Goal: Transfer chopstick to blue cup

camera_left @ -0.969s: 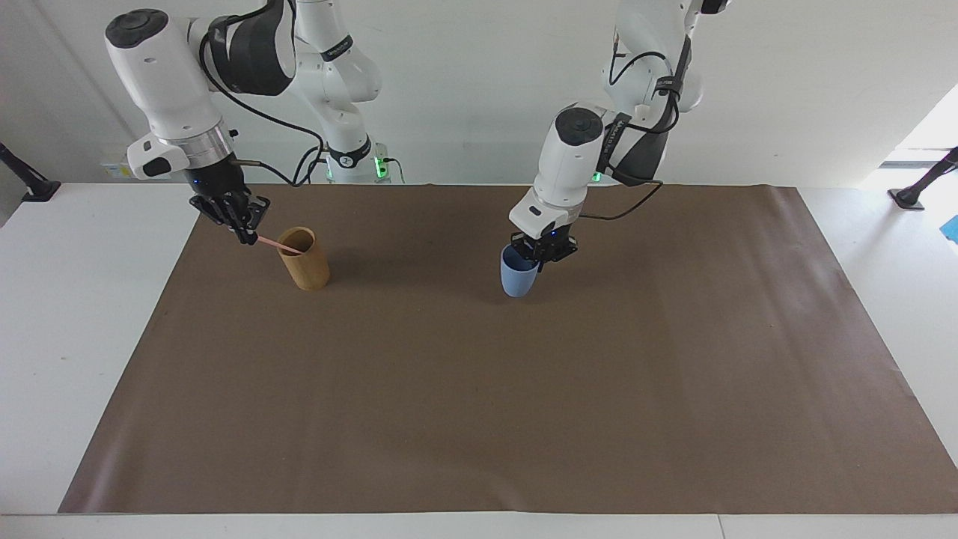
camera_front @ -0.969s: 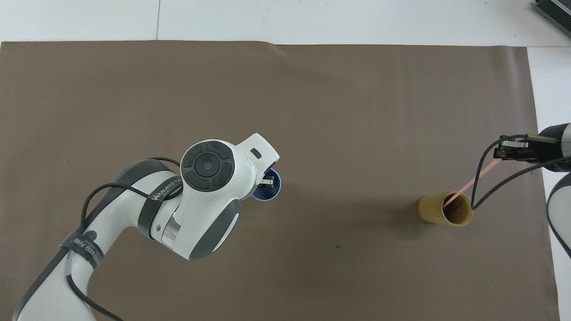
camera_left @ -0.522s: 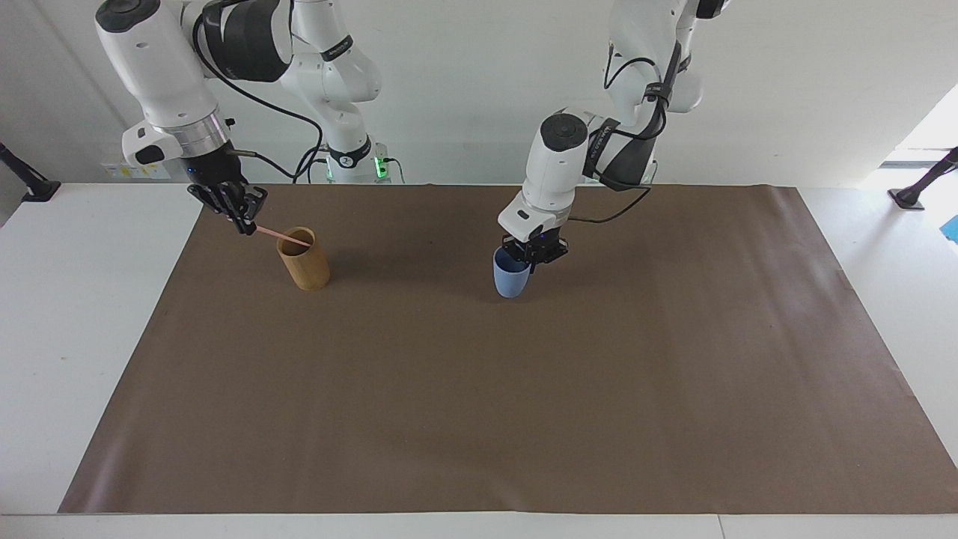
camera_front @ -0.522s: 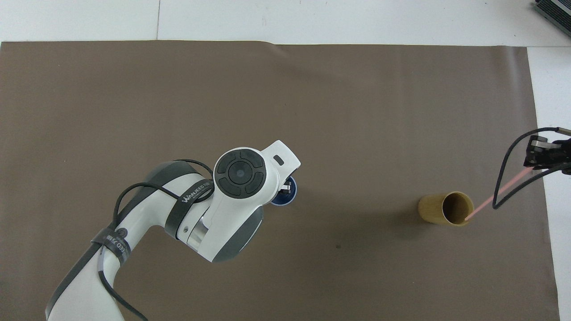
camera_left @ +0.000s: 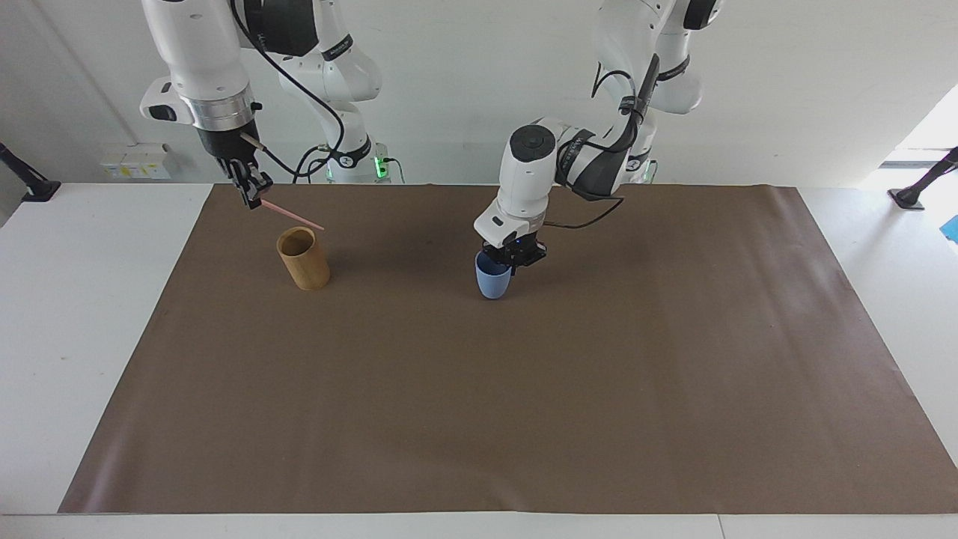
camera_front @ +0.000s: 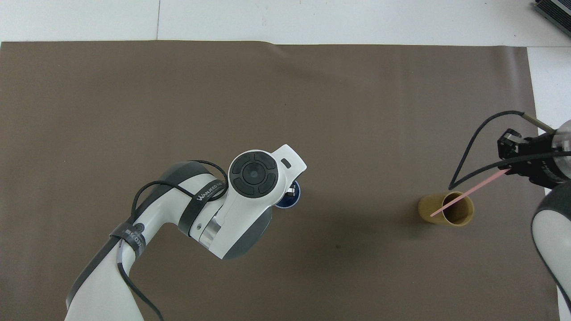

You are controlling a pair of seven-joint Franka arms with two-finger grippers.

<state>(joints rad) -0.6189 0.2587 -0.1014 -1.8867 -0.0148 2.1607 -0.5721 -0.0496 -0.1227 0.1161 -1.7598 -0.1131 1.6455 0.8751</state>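
Note:
My right gripper (camera_left: 254, 201) is shut on one end of the pale pink chopstick (camera_left: 296, 217), which hangs tilted in the air just above the tan cup (camera_left: 303, 259), clear of its rim. From above, the chopstick (camera_front: 464, 195) crosses the tan cup's (camera_front: 446, 209) mouth out of my right gripper (camera_front: 508, 169). The left gripper (camera_left: 513, 260) is shut on the rim of the blue cup (camera_left: 492, 286), one finger inside it. In the overhead view the left arm's wrist covers most of the blue cup (camera_front: 285, 203) and the left gripper (camera_front: 292, 191).
A brown mat (camera_left: 524, 412) covers most of the white table (camera_left: 67, 337). Black clamp posts stand at both table ends (camera_left: 30, 186) (camera_left: 919, 191). A dark device (camera_front: 555, 11) sits at the table's farthest corner on the right arm's end.
The right gripper rose and drew the chopstick out of the tan cup. The left gripper carried the blue cup toward the tan cup.

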